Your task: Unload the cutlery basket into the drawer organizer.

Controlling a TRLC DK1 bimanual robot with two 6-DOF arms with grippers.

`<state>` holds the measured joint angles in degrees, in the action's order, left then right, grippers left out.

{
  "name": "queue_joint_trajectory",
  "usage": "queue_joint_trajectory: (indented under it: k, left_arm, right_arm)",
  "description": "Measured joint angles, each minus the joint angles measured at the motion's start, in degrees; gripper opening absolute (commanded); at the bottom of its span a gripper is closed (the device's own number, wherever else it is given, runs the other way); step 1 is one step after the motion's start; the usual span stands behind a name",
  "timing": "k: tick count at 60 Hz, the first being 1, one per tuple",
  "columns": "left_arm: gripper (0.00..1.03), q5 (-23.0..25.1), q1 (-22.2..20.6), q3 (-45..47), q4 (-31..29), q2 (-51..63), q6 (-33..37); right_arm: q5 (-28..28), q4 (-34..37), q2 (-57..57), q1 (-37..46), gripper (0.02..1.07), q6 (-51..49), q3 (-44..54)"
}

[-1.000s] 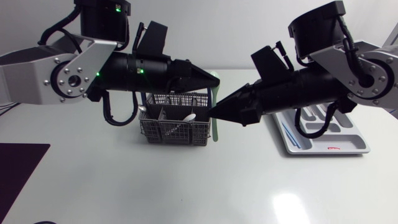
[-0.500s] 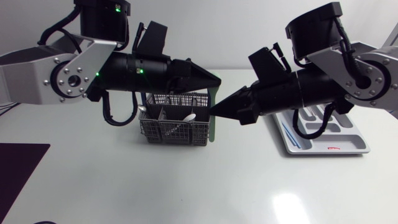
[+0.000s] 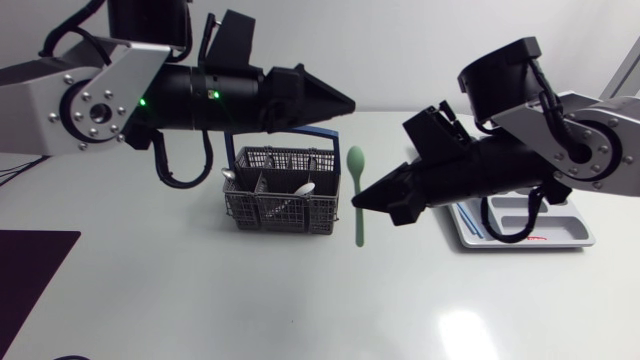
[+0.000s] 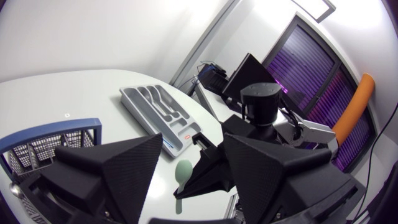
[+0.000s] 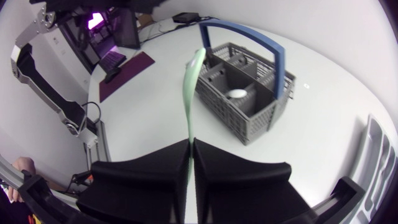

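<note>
Our left end effector (image 3: 343, 100) has lifted away, fingers spread, so the pale green plastic spoon (image 3: 356, 170) now hangs clamped in our right end effector (image 3: 363, 199), seemingly clear of the grey mesh cutlery basket (image 3: 280, 200) beside it and ready for the light grey drawer organizer (image 3: 575, 236).

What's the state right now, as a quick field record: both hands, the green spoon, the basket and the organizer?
left hand: open, empty, raised above the cutlery basket
right hand: shut on the green spoon
green spoon: held along its handle, beside the basket, not yet in the organizer
cutlery basket: blue handle up, cutlery inside, including a metal spoon
drawer organizer: under the right arm, partly hidden by it
</note>
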<state>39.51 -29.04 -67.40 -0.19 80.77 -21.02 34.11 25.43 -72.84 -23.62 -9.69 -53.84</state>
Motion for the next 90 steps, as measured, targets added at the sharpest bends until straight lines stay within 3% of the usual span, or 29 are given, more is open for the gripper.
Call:
queue_joint_trajectory:
  k: [9, 22, 41, 54, 68, 77, 79, 82, 86, 90]
  left_arm:
    - [0.75, -5.8, 2.3, -1.1, -2.3, -0.9, 0.9]
    - [0.75, -14.8, 2.6, -0.8, -7.5, -1.4, 7.8]
    - [0.75, -21.3, 0.5, 2.0, -9.0, -1.4, 13.8]
    - [0.77, -26.3, -2.4, 5.2, -9.1, -1.6, 16.8]
    - [0.78, -28.1, -2.9, 6.6, -10.4, -2.6, 18.3]
    - [0.80, -29.2, -2.9, 7.0, -10.5, -3.8, 18.3]
    - [0.80, -29.4, -2.9, 7.1, -10.7, -3.9, 18.3]
    - [0.80, -29.6, -2.9, 7.4, -10.8, -3.9, 18.3]
    - [0.80, -29.6, -2.9, 7.8, -11.1, -3.9, 18.3]
    - [0.80, -29.8, -3.0, 8.1, -11.4, -3.9, 18.4]
  right_arm:
    - [-5.4, 0.5, 2.1, 8.5, 0.08, -7.6, 3.5]
    - [-6.1, -0.4, 1.3, 28.9, 0.08, -23.1, 6.4]
    - [-7.0, -11.8, -6.9, 50.7, 0.08, -45.0, 7.0]
    - [-7.0, -20.2, -14.6, 58.1, 0.08, -57.1, 7.0]
    - [-7.8, -25.9, -22.9, 61.9, 0.08, -66.9, 6.9]
    - [-9.7, -33.2, -26.1, 62.6, 0.08, -72.3, 7.0]
    - [-10.3, -34.4, -26.4, 62.7, 0.13, -73.3, 7.1]
    - [-10.6, -35.8, -26.9, 62.8, 0.28, -74.7, 7.5]
    - [-11.4, -37.8, -27.1, 63.0, 0.60, -76.3, 8.7]
    - [-12.0, -39.0, -27.1, 63.1, 0.82, -77.7, 10.3]
